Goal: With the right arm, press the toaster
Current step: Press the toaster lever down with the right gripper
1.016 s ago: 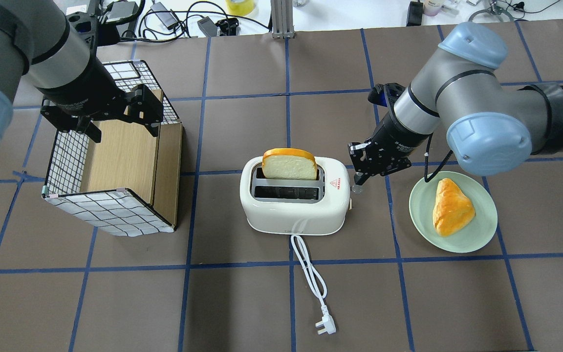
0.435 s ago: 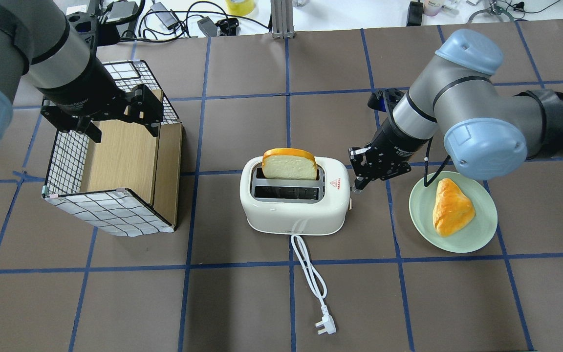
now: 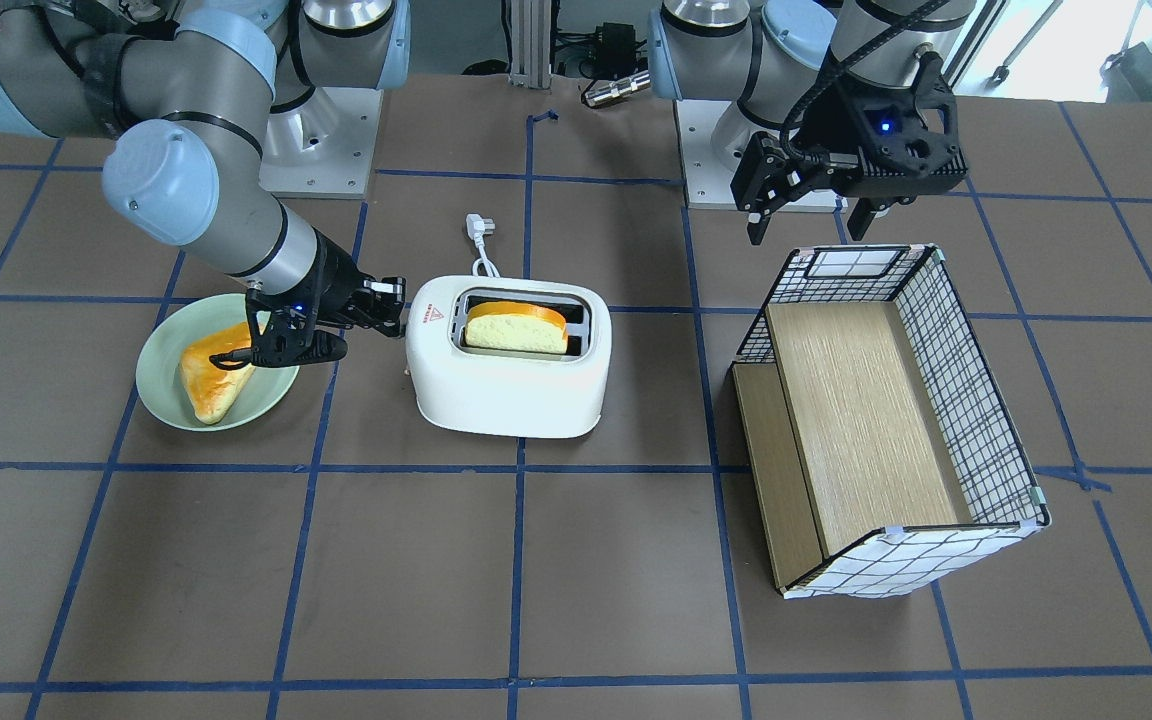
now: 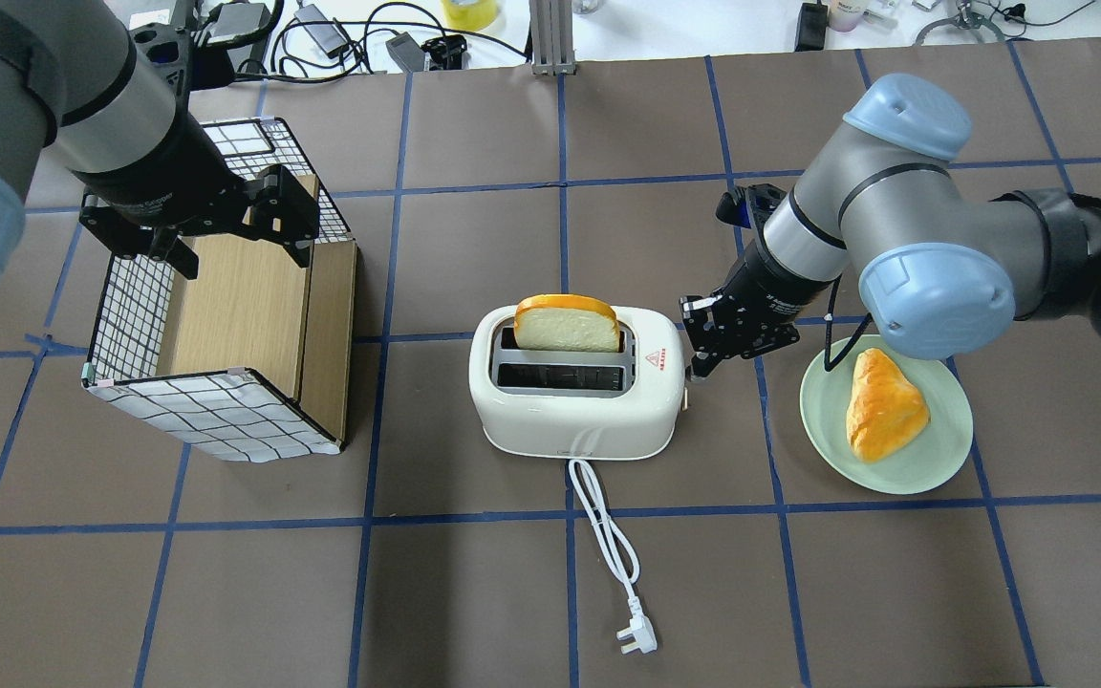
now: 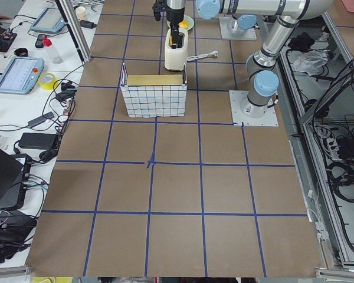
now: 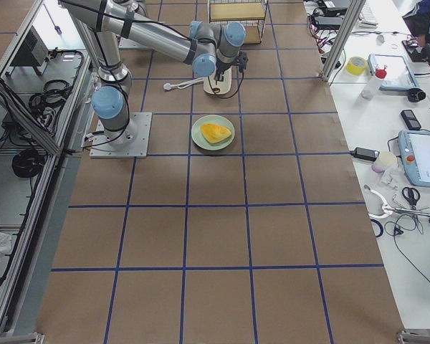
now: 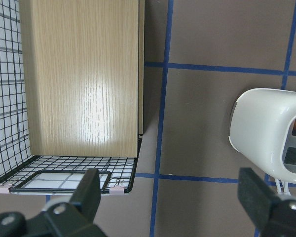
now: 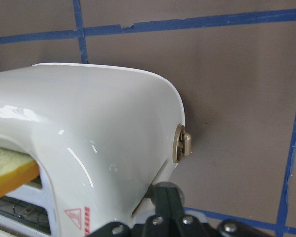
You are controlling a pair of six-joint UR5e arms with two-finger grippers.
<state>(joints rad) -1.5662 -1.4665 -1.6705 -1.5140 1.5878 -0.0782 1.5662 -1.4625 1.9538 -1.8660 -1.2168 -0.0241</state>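
Toaster (image 4: 577, 411) unmoved; right end effector (image 4: 701, 366) dipped lower

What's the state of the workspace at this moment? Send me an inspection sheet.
Surface: brown mat with a blue tape grid.
Job's things: toaster upright, bread slice standing out of one slot, beige knob on its end.
Clutter: green plate with a pastry beside the toaster; wire basket with a wooden shelf.
Hands: right hand shut, tip at the toaster's knob end, contact unclear; left hand open above the basket.
Cables: toaster cord and plug lie loose on the mat; thin black cable loops off the right arm over the plate.
Surroundings: benches with gadgets beside the table.
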